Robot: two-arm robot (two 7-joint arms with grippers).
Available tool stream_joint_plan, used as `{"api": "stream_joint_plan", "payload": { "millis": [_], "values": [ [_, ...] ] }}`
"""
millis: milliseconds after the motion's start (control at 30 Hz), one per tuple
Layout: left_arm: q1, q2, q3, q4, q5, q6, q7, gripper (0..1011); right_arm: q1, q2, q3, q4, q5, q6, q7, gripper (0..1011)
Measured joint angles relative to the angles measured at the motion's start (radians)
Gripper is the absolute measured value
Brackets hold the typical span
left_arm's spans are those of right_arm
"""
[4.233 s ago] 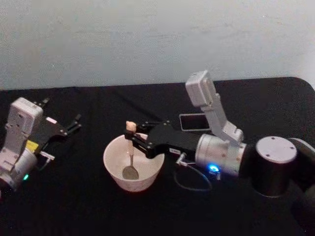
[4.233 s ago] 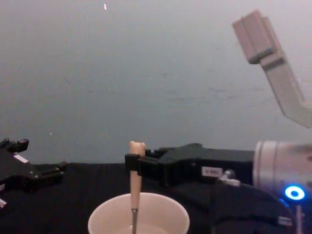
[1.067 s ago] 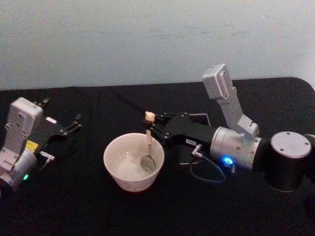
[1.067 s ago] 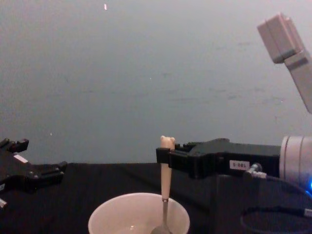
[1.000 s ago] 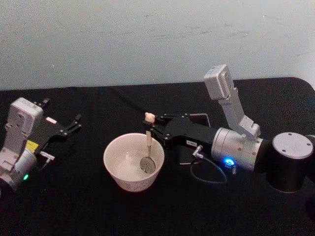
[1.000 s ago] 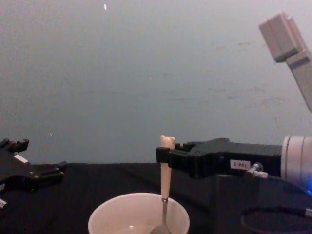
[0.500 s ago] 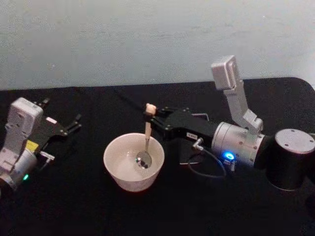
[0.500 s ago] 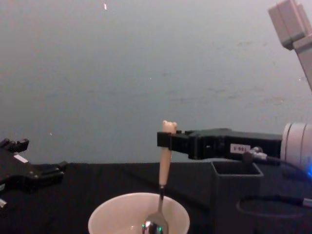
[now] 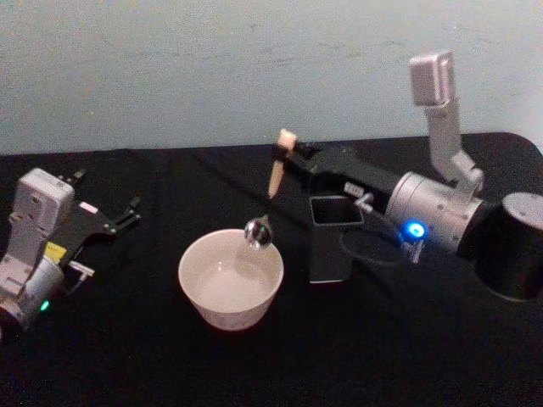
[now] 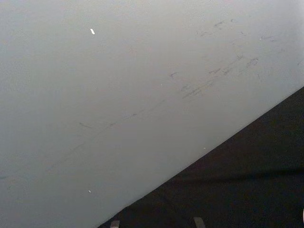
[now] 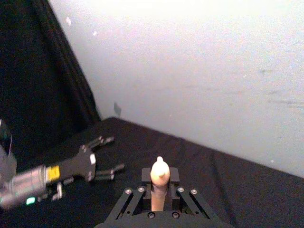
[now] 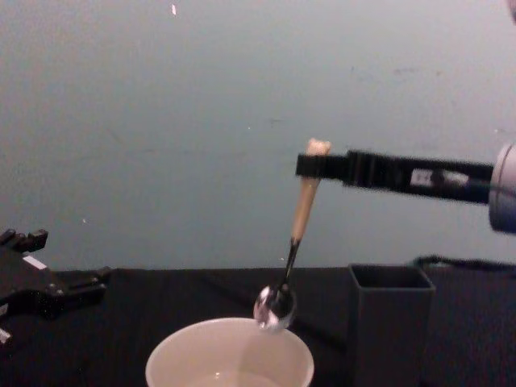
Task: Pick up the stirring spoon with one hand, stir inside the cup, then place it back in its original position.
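Beneath the right gripper (image 9: 284, 154), which pinches the stirring spoon (image 9: 270, 191) just under its bear head, we see the spoon hang tilted. Its shiny bowl is in the air just over the far rim of the cup (image 9: 227, 315), apart from it. Under the gripper's body, just beside the cup, stands a dark grey square holder (image 9: 329, 246), open at the top. Well apart across the black table (image 9: 127, 356), the left gripper (image 9: 129, 214) rests with fingers spread wide. We count one spoon, one cup and one holder. A white tag on the right gripper and a yellow sticker on the left arm carry writing we cannot read.
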Motion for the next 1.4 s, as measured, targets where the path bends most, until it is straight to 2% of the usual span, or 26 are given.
{"api": "stream_joint_plan", "payload": {
  "millis": [100,133,167,200,300,333,367,533,633,800,1033,1200,1400],
  "values": [
    [0.0,0.0,0.0,0.0,0.0,0.0,0.0,1001,0.006,0.0,0.029,-0.007,0.04,0.015,-0.016,212],
    [0.0,0.0,0.0,0.0,0.0,0.0,0.0,1001,0.006,0.0,0.029,-0.007,0.04,0.015,-0.016,212],
    [0.0,0.0,0.0,0.0,0.0,0.0,0.0,1001,0.011,0.001,0.053,-0.011,0.073,0.028,-0.028,212],
    [0.0,0.0,0.0,0.0,0.0,0.0,0.0,1001,0.011,0.001,0.053,-0.011,0.073,0.028,-0.028,212],
    [0.0,0.0,0.0,0.0,0.0,0.0,0.0,1001,0.015,0.01,0.093,-0.019,0.121,0.04,-0.044,212],
    [0.0,0.0,0.0,0.0,0.0,0.0,0.0,1001,0.015,0.01,0.093,-0.019,0.121,0.04,-0.044,212],
    [0.0,0.0,0.0,0.0,0.0,0.0,0.0,1001,0.015,0.017,0.107,-0.023,0.136,0.041,-0.047,212],
    [0.0,0.0,0.0,0.0,0.0,0.0,0.0,1001,0.005,0.048,0.139,-0.041,0.163,0.025,-0.046,211],
    [0.0,0.0,0.0,0.0,0.0,0.0,0.0,1001,-0.012,0.084,0.157,-0.058,0.176,0.005,-0.031,211],
    [0.0,0.0,0.0,0.0,0.0,0.0,0.0,1001,-0.037,0.127,0.169,-0.08,0.178,-0.024,-0.012,211],
    [0.0,0.0,0.0,0.0,0.0,0.0,0.0,1001,-0.071,0.18,0.167,-0.103,0.18,-0.056,0.01,212],
    [0.0,0.0,0.0,0.0,0.0,0.0,0.0,1001,-0.078,0.2,0.138,-0.099,0.168,-0.065,0.009,211],
    [0.0,0.0,0.0,0.0,0.0,0.0,0.0,1001,-0.065,0.201,0.09,-0.068,0.144,-0.067,-0.007,212]
  ]
}}
